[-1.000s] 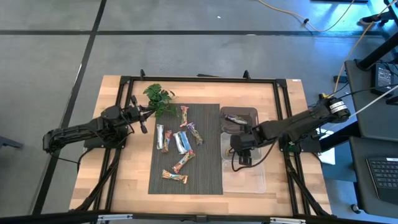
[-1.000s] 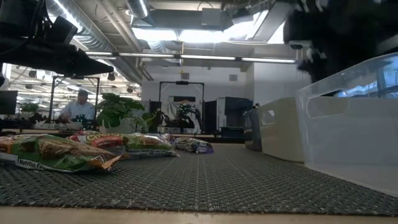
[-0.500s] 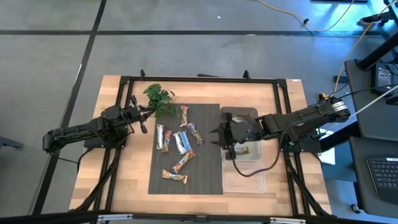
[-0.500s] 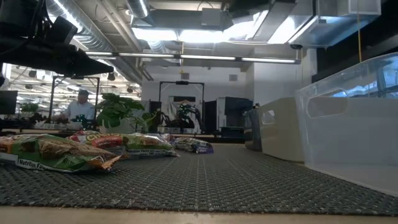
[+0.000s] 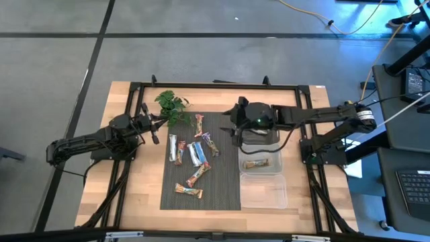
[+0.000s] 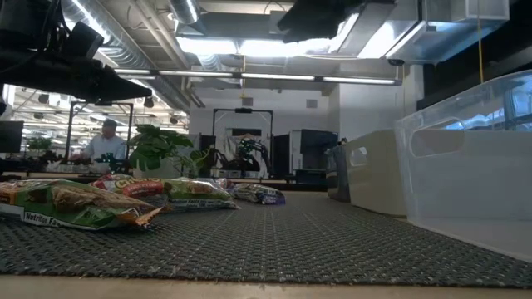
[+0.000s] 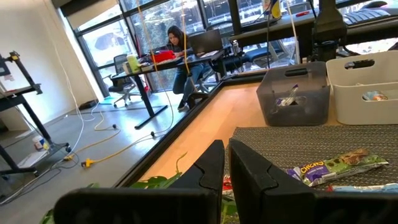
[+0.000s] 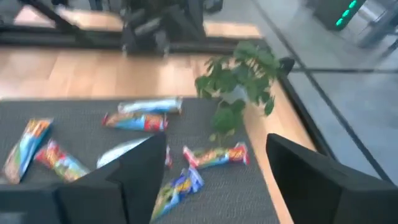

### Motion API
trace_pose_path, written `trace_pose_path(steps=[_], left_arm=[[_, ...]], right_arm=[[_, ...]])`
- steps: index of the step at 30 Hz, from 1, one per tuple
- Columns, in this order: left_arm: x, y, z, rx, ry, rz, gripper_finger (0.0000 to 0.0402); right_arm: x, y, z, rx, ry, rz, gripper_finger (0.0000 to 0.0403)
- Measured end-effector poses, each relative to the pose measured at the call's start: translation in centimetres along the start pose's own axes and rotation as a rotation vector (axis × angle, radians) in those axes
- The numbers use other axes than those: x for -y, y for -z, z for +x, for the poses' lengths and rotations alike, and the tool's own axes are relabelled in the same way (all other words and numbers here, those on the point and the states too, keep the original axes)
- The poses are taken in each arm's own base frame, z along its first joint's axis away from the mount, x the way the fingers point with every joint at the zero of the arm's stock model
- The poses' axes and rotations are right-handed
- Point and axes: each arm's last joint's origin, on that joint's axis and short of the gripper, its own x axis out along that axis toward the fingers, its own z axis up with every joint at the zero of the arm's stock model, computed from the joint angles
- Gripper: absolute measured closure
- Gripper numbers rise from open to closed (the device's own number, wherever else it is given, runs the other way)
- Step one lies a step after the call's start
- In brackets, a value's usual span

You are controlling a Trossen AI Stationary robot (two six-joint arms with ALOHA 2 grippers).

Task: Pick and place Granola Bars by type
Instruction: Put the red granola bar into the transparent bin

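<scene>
while sorting waits half done, seven or so granola bars lying scattered on the dark woven mat at mid-table, with one more bar in the dark bin and another in the whitish bin just right of the mat.

right gripper poised over the mat's far right corner beside the dark bin, fingers spread wide and holding nothing, as the right wrist view confirms with bars and the green plant visible between them. left gripper parked at the left of the mat near the plant, fingers pressed nearly together, empty.

judged light and soft: thin crinkly foil wrappers, likely slippery and easy to crush or skid on the mat. best taken across the narrow middle of a bar, fingers straddling its short width, rather than by the flimsy crimped ends. bars that touch or overlap near the mat's centre likely to drag neighbours along.

hard to make out: wrapper colours and types from overhead, exact count where bars overlap, and the contents of the dark bin, partly covered by the right arm. low view showing near and farther wrappers, the plant and the bin walls. person at a desk far behind the table, unconnected with the work.
</scene>
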Motion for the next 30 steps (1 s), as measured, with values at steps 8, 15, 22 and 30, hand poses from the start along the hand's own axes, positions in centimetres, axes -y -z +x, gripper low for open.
trace_pose_path(steps=[8, 15, 22, 30], left_arm=[[0.2, 0.0, 0.0, 0.012, 0.067, -0.093, 0.0384], [0.1, -0.1, 0.0, 0.014, 0.04, -0.055, 0.0384], [0.2, 0.0, 0.0, 0.003, 0.053, -0.052, 0.0384], [0.2, -0.2, 0.0, 0.03, 0.07, -0.044, 0.0384]], right_arm=[[-0.2, 1.8, -0.2, -0.183, -0.021, 0.008, 0.011], [-0.7, 1.9, -4.4, -0.185, -0.1, 0.016, 0.0116], [-0.6, 6.2, -8.3, -0.054, -0.053, 0.091, 0.0115], [-1.1, 9.3, -8.8, 0.107, -0.19, 0.119, 0.0115]])
